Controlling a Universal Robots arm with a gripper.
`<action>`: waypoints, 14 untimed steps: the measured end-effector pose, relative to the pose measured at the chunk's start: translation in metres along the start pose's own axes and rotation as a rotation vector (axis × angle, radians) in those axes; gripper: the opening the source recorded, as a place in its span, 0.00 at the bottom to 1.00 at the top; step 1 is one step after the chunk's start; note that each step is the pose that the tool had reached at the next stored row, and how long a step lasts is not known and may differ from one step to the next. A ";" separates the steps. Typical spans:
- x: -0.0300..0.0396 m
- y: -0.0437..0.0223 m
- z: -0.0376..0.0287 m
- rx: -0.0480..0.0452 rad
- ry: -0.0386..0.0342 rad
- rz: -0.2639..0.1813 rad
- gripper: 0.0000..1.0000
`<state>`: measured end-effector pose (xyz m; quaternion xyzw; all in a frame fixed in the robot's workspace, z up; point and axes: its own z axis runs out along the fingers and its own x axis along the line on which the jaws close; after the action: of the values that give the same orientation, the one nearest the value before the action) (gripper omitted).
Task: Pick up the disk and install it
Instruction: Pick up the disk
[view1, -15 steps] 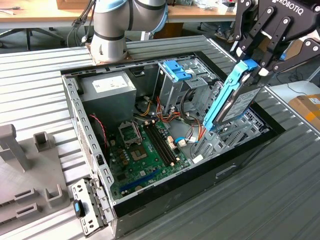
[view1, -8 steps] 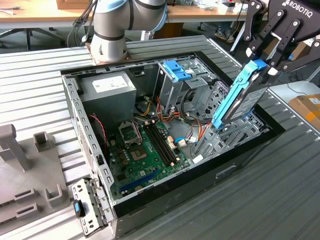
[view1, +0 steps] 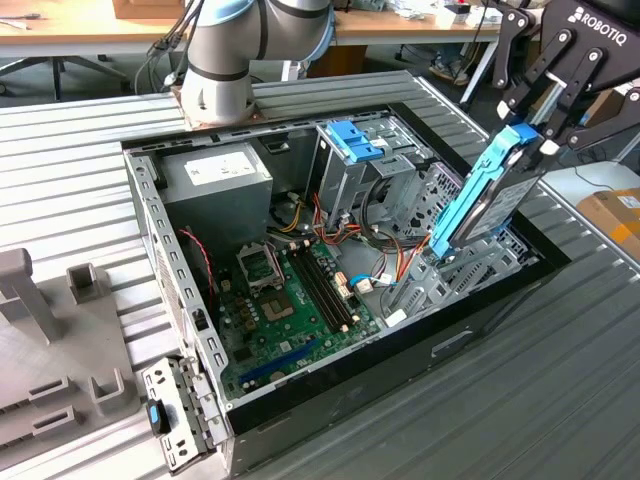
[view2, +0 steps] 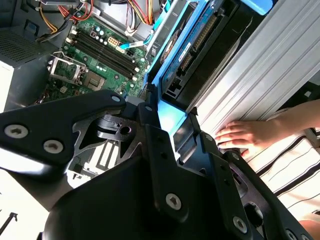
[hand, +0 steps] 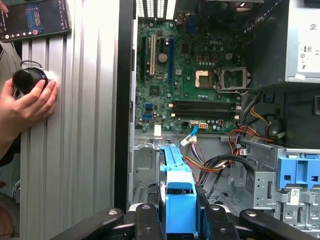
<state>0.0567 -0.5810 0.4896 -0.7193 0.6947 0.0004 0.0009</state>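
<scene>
The disk (view1: 488, 198), a black drive in bright blue rails, stands nearly upright and slightly tilted at the exterior view's right side of the open computer case (view1: 150, 215). My gripper (view1: 530, 135) is shut on its upper end, on the blue end tab. The disk's lower end sits at the grey drive bay (view1: 470, 272) in the case's corner. In the first wrist view the blue tab of the disk (hand: 180, 197) sits between my black fingers (hand: 145, 222). In the second wrist view the disk (view2: 207, 55) stretches away from my gripper (view2: 167, 127) over the case edge.
The case holds a green motherboard (view1: 290, 300), a power supply (view1: 215, 190), loose cables and a tall silver cage with a blue clip (view1: 352, 140). A person's hand (hand: 27, 102) rests on the ribbed table (view1: 560, 370) beside the case. Grey fixtures (view1: 45, 330) lie at the exterior view's left.
</scene>
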 end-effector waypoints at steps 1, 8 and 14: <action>0.0000 0.0000 0.0004 0.0000 -0.0001 0.000 0.36; 0.0000 -0.0004 0.0110 -0.0001 -0.0001 0.000 0.36; 0.0001 -0.0077 0.0191 0.0000 -0.0002 0.000 0.36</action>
<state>0.0644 -0.5807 0.4705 -0.7193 0.6947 0.0005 0.0010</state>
